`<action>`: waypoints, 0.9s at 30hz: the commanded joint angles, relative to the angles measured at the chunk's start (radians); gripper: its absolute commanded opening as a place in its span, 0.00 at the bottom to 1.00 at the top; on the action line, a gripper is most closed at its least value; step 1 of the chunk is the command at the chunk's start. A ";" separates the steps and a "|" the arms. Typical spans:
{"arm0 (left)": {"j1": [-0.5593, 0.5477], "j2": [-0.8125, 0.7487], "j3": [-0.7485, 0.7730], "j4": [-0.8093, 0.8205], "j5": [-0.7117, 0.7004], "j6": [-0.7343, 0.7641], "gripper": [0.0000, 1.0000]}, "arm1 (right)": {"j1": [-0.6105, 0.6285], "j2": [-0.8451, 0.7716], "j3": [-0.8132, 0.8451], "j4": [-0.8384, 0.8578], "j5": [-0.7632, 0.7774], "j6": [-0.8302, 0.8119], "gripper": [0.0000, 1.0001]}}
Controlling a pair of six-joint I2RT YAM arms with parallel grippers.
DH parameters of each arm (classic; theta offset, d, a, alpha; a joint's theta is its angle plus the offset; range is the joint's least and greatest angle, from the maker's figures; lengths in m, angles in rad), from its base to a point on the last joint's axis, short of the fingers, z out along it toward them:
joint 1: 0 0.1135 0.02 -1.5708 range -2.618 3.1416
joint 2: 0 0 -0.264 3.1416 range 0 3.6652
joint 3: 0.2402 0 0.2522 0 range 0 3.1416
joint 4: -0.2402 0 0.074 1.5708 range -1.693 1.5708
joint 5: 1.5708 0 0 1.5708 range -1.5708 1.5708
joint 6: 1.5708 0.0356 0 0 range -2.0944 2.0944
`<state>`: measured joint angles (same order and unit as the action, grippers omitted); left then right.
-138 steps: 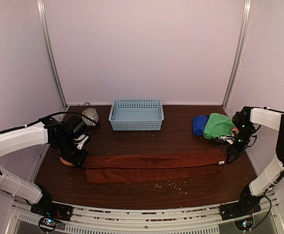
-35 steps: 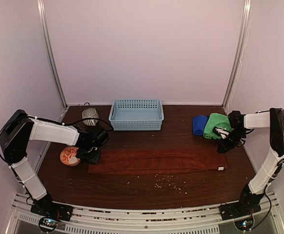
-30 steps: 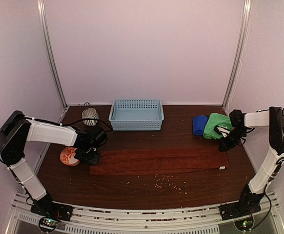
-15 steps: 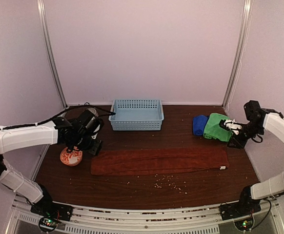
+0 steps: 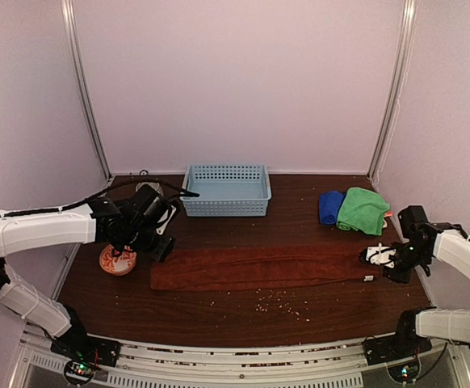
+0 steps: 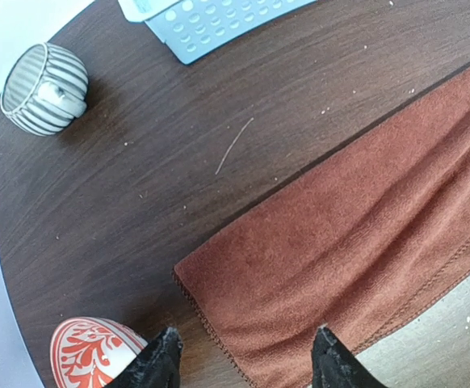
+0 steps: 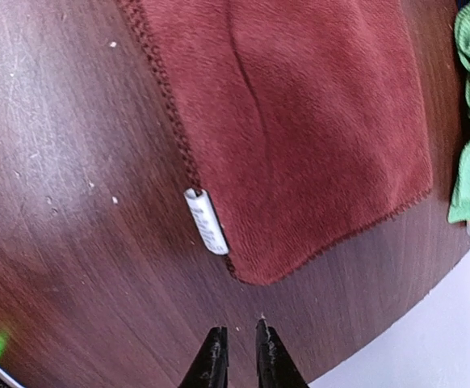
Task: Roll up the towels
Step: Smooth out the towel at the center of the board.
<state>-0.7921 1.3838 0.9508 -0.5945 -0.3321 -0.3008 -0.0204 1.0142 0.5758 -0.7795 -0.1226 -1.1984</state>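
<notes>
The rust-red towel (image 5: 259, 267) lies flat as a long folded strip across the table's middle. Its left end (image 6: 340, 259) shows in the left wrist view and its right end (image 7: 300, 137), with a white label (image 7: 207, 220), in the right wrist view. My left gripper (image 5: 162, 241) hovers open over the left corner (image 6: 247, 360), touching nothing. My right gripper (image 5: 378, 255) sits just off the right end over bare wood (image 7: 239, 343), its jaws nearly together with nothing between them. The green towel (image 5: 362, 208) and the blue towel (image 5: 329, 207) lie at the back right.
A light blue basket (image 5: 225, 190) stands at the back centre. An orange-and-white bowl (image 5: 117, 260) sits just left of the towel's left end. A striped cup (image 6: 45, 89) stands behind it. Crumbs (image 5: 275, 305) dot the wood in front of the towel.
My left gripper let go of the towel's left end, opened and lifted off. My right arm swung from beside the green towel to the red towel's right end, and its jaws narrowed.
</notes>
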 commanded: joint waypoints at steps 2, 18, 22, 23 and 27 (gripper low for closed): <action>0.002 0.006 -0.014 0.038 0.005 0.014 0.56 | 0.036 0.031 -0.020 0.030 -0.040 -0.035 0.13; 0.002 0.018 -0.034 0.022 -0.014 0.011 0.56 | 0.057 0.251 -0.033 0.178 -0.008 -0.006 0.26; 0.002 0.026 -0.030 0.008 -0.011 0.023 0.56 | 0.057 0.274 -0.041 0.214 0.017 0.002 0.24; 0.001 0.029 -0.030 0.005 -0.012 0.026 0.56 | 0.058 0.281 -0.043 0.223 0.021 0.002 0.22; 0.002 0.038 -0.027 0.004 -0.022 0.037 0.56 | 0.057 0.331 -0.046 0.288 0.046 0.028 0.10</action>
<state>-0.7921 1.4075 0.9226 -0.6003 -0.3378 -0.2848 0.0296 1.2728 0.5613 -0.5613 -0.1307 -1.2003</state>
